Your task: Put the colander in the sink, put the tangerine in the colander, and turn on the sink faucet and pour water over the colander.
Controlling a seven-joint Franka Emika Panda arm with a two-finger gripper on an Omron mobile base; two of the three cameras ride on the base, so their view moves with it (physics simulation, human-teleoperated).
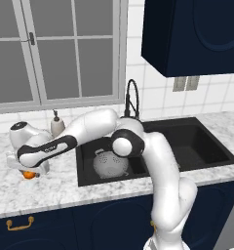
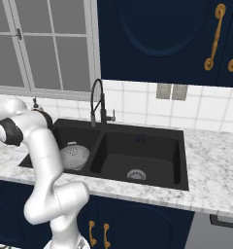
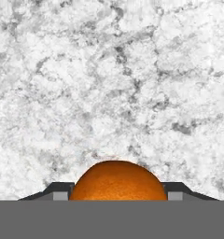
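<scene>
The white arm reaches out low over the left end of the grey-veined white marble counter [image 1: 55, 188], left of the large black rectangular double-basin sink [image 1: 197, 128]. Its two-finger gripper [image 1: 28, 172] points down at the counter top, and the small bright orange round tangerine [image 1: 28, 174] sits between the dark finger tips [image 3: 58, 192]. In the hand view the fruit fills the gap from one tip to the other, both tips pressing against its sides, so the jaws are clamped on the tangerine. Whether the fruit rests on the marble or is just clear of it cannot be told. The round grey metal colander [image 1: 110, 163], full of small holes, sits upright in the left basin of the sink, near that basin's front wall; the right base view shows it in the same basin, partly behind the arm. The right basin holds a round silver drain [image 2: 136, 174] in its floor. The tall thin black gooseneck faucet [image 1: 132, 100] stands at the back edge of the sink, about over the divider between the basins, and no water shows under its spout. A beige soap dispenser bottle [image 1: 56, 125] stands at the back of the counter, left of the sink, behind the arm.
</scene>
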